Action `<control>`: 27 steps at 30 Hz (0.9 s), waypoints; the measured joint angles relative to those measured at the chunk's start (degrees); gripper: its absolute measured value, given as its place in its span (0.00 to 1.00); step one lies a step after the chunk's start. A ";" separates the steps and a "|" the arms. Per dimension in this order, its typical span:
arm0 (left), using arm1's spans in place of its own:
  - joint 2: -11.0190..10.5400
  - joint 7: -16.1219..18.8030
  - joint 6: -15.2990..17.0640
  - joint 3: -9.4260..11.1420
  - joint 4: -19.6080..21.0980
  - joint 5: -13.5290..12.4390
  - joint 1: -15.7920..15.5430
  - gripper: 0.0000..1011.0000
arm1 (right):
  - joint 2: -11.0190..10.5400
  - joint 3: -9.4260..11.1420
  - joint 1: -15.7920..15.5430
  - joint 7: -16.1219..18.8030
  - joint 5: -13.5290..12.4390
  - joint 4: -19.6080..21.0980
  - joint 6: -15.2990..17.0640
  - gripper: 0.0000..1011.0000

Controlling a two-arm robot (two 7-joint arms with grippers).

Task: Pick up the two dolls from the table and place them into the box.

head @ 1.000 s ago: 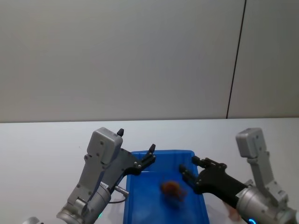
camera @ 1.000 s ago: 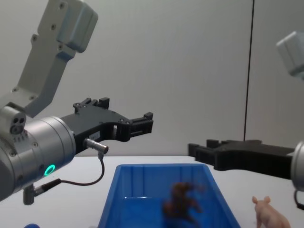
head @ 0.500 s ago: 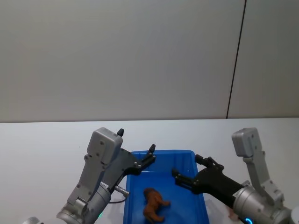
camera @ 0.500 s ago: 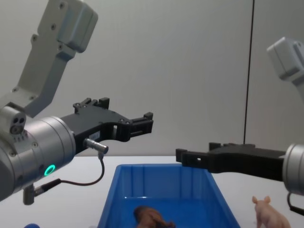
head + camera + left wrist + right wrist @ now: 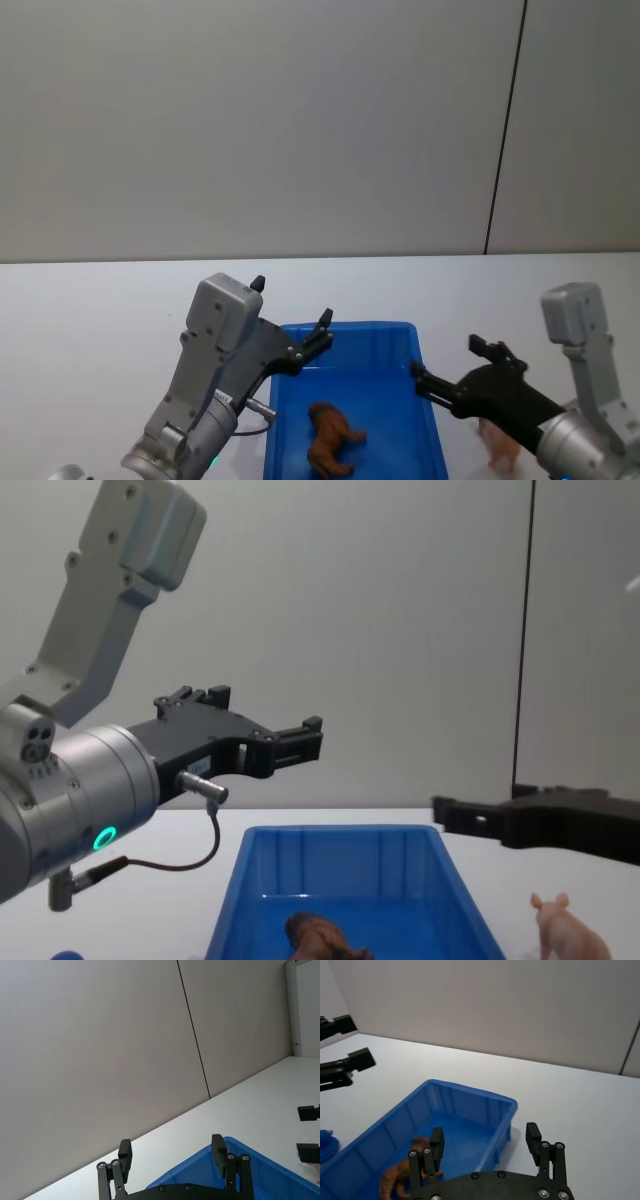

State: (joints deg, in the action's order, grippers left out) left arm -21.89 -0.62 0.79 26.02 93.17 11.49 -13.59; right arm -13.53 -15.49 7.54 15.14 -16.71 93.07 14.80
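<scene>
The brown lion doll [image 5: 332,441] lies on the floor of the blue box [image 5: 350,328], also seen in the chest view [image 5: 320,937] and the right wrist view [image 5: 400,1178]. The pink pig doll [image 5: 565,936] stands on the white table [image 5: 90,310] just right of the box [image 5: 340,832]; in the head view my right arm partly covers the pig [image 5: 497,446]. My right gripper [image 5: 447,360] hovers open and empty over the box's right rim, above the pig. My left gripper [image 5: 292,302] hangs open and empty over the box's far left corner.
A small blue round object [image 5: 325,1142] sits on the table left of the box [image 5: 470,1091]. A grey wall with a dark vertical seam [image 5: 505,130] stands behind the table. Bare white tabletop stretches to both sides and beyond the box.
The lion dropped from mid-air into the box and came to rest on its floor. My right gripper pulled back to the right, off the box's middle. The left arm stayed still.
</scene>
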 joint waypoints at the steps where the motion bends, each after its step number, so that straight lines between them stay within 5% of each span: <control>1: 0.00 0.00 0.00 0.00 0.00 0.00 0.00 0.99 | -0.17 0.09 -0.26 -0.42 -0.10 0.29 0.11 0.99; 13: 0.00 0.00 0.00 0.00 0.00 0.00 0.00 0.99 | -2.48 1.41 -4.31 -7.16 -1.08 3.17 2.02 0.99; 27: 0.00 0.00 0.00 0.00 0.00 0.00 0.00 0.99 | -2.46 1.50 -4.98 -8.79 -1.13 0.73 3.43 0.99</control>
State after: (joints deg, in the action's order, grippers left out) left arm -21.89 -0.62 0.80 26.02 93.17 11.48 -13.59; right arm -15.99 -13.99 2.56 6.35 -17.84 93.80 18.23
